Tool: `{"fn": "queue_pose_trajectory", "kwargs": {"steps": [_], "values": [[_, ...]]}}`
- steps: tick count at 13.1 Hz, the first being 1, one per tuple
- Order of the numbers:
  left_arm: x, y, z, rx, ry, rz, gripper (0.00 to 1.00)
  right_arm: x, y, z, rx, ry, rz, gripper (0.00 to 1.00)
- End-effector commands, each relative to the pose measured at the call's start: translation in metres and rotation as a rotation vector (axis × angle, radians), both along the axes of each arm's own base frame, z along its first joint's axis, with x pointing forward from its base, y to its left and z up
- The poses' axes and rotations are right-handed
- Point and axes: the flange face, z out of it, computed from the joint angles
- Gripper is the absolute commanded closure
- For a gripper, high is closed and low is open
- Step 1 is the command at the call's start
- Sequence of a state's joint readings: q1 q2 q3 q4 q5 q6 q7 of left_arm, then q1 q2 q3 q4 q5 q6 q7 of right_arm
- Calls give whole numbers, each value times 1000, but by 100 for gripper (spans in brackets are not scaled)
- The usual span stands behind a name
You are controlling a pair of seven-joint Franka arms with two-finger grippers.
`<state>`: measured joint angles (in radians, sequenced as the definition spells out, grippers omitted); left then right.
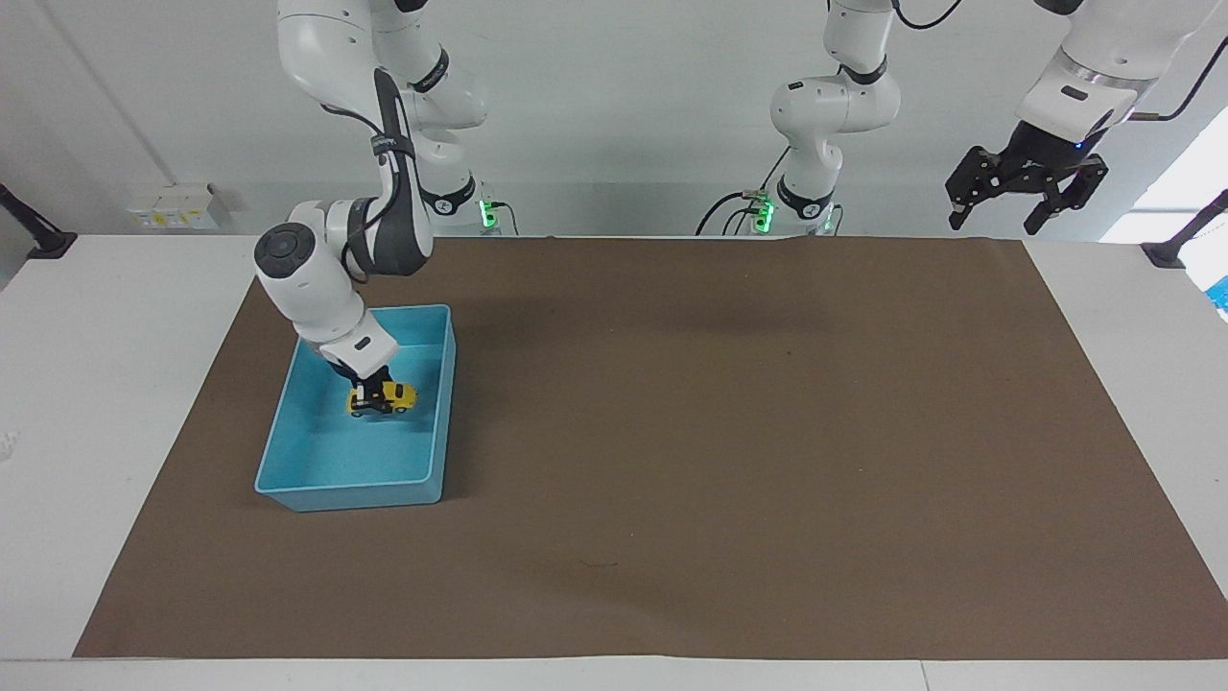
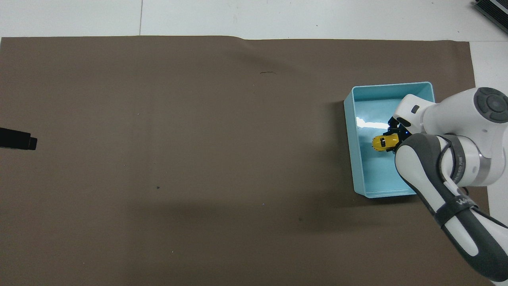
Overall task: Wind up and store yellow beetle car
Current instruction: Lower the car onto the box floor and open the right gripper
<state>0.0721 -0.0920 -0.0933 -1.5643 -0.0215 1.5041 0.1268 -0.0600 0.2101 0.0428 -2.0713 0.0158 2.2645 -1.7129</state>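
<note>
One yellow beetle car [image 1: 385, 396] is clamped in the right gripper [image 1: 369, 392] inside the light-blue bin [image 1: 288, 437]. Left gripper [image 1: 1024, 192] — waiting raised over the table's edge, fingers spread, holding nothing.

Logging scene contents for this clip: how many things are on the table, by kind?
Toy cars: 1, the yellow car, held in the bin
Bins: 1, the light-blue bin
Mats: 1, the brown mat
Total: 3
</note>
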Motion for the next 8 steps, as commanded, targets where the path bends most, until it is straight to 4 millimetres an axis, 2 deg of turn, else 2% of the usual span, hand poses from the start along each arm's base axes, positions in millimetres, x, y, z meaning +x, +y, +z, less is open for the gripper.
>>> {"fn": "queue_pose_trajectory", "kwargs": {"steps": [1,5,8], "values": [[-5,2,3,-8,4,7,0,-1,-5,-13,-6,-11,35,99],[-5,2,3,-8,4,7,0,0,-8,-24,-7,-23,60,99],[-5,2,3,-8,4,7,0,-2,-21,-37,-7,-29,68,99]]}}
